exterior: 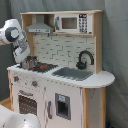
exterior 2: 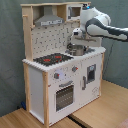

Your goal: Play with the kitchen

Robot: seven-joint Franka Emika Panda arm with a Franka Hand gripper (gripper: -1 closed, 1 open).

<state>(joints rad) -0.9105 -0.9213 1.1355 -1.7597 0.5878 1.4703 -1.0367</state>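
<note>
The kitchen (exterior: 60,95) (exterior 2: 60,85) is white and light wood. It has an oven door (exterior: 27,103) (exterior 2: 65,95), knobs (exterior: 34,83) (exterior 2: 56,76), a black hob (exterior: 44,66) (exterior 2: 52,59) and a hood (exterior: 40,27) (exterior 2: 50,20). The grey sink (exterior: 72,73) and black tap (exterior: 85,59) show in the first exterior view. My white arm (exterior: 15,37) (exterior 2: 100,25) reaches over the worktop. The gripper (exterior: 28,62) (exterior 2: 76,47) hangs at counter height. It lies over the hob's left end in the first exterior view and over the sink side in the second exterior view.
A toy microwave (exterior: 72,23) sits in the top shelf beside the hood. The pegboard back (exterior 2: 55,37) rises behind the hob. A cabinet door (exterior: 62,106) (exterior 2: 90,75) is beside the oven. The kitchen stands on a wooden floor (exterior 2: 100,112) before a grey curtain (exterior 2: 10,50).
</note>
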